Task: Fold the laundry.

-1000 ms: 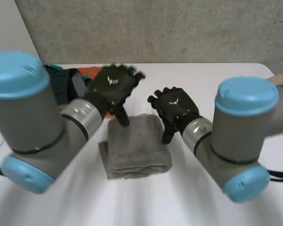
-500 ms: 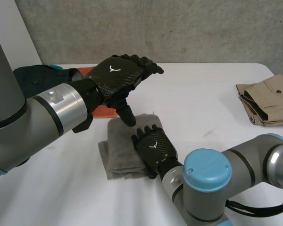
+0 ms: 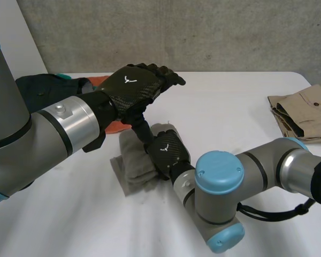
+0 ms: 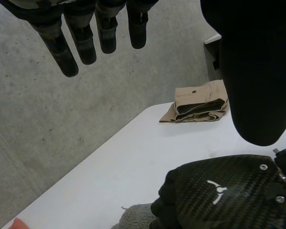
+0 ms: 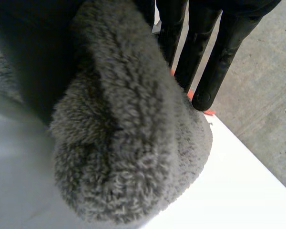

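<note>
Head view: grey towel (image 3: 132, 167) lies bunched on the white table (image 3: 230, 107), its right edge rolled up in the right hand (image 3: 168, 151), which reaches in low from the towel's right side. Left hand (image 3: 135, 88) hovers above the towel's far edge, fingers straight, thumb pointing down toward the towel, holding nothing. Orange cloth (image 3: 119, 127) lies just beyond the towel, partly under the left hand. Dark garment (image 3: 43, 88) sits past the orange cloth, further from the towel. Folded beige garment (image 3: 302, 112) lies well apart from the towel, to its right. Left wrist view: fingers (image 4: 81, 45) and thumb (image 4: 257, 71) are spread wide with nothing between them; the right hand's back sits under the thumb, with a scrap of towel just beside it and the beige garment beyond. Right wrist view: a thick roll of towel sits between the thumb and the straight fingers (image 5: 200, 52), pinched there; a bit of orange cloth shows past the fingertips.
</note>
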